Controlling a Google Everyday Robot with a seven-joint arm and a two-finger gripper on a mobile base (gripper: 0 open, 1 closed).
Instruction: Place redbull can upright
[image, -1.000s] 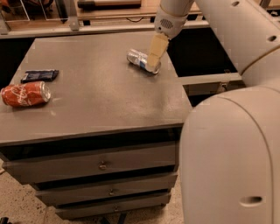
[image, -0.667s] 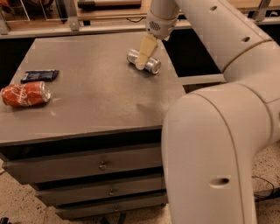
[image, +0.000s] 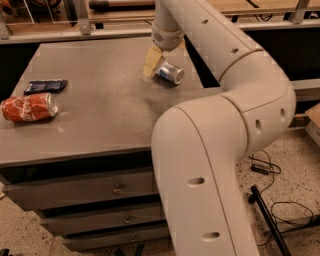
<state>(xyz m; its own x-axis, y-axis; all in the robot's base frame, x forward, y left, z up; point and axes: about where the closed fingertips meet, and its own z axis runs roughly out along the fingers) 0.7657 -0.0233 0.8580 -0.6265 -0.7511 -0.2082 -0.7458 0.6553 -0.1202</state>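
The redbull can (image: 170, 73), slim, silver and blue, lies on its side on the grey cabinet top (image: 105, 107), toward the back right, its silver end facing the front right. My gripper (image: 151, 63) hangs down from the arm at the can's left end, its pale yellow fingers (image: 150, 62) against or just over that end. The can rests on the surface.
A red cola can (image: 29, 108) lies on its side at the left edge. A dark blue flat packet (image: 45, 86) lies behind it. My large white arm (image: 220, 130) fills the right of the view. The cabinet has drawers (image: 117, 189) in front; cables (image: 272, 200) lie on the floor.
The gripper has slid left along the can, from its right end to its left end. The arm has swung further into view. The can has stayed on its side.
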